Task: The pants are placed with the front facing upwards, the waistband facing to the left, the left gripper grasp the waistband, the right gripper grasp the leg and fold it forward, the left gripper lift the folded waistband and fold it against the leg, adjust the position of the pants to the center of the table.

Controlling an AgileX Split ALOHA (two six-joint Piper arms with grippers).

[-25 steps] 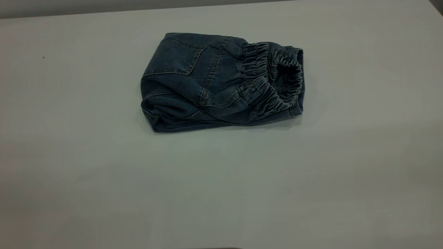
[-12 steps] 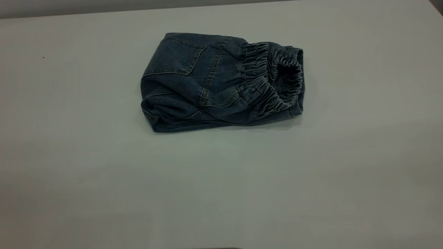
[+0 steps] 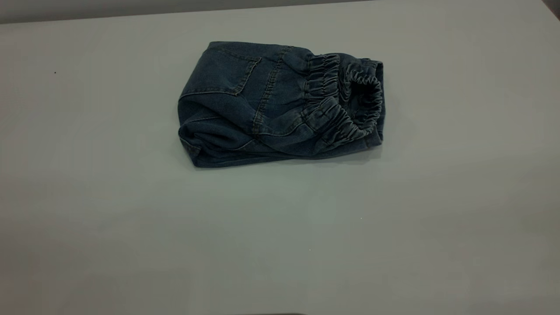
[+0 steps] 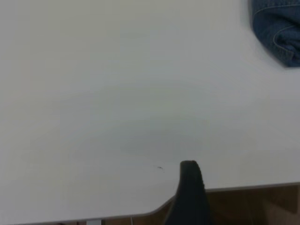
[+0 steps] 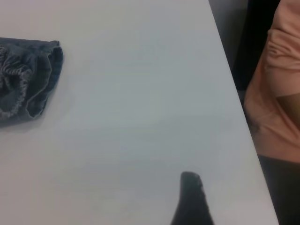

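Observation:
The pants (image 3: 245, 100) lie as a folded blue denim bundle on the table (image 3: 280, 236), toward its far middle, patch pocket (image 3: 223, 70) facing up. The ruched waistband (image 3: 345, 105) is turned over on top and gapes toward the right, with the leg's denim layer (image 3: 379, 131) showing beneath it. No gripper appears in the exterior view. In the left wrist view only a black tip of my left gripper (image 4: 190, 187) shows over the table's edge, far from a corner of the pants (image 4: 279, 33). My right gripper (image 5: 190, 197) is likewise apart from the waistband (image 5: 18, 89).
A person in a peach shirt (image 5: 276, 93) stands just beyond the table's right edge (image 5: 234, 93). Wooden floor (image 4: 253, 206) shows past the table's edge near the left gripper. Bare tabletop surrounds the pants on all sides.

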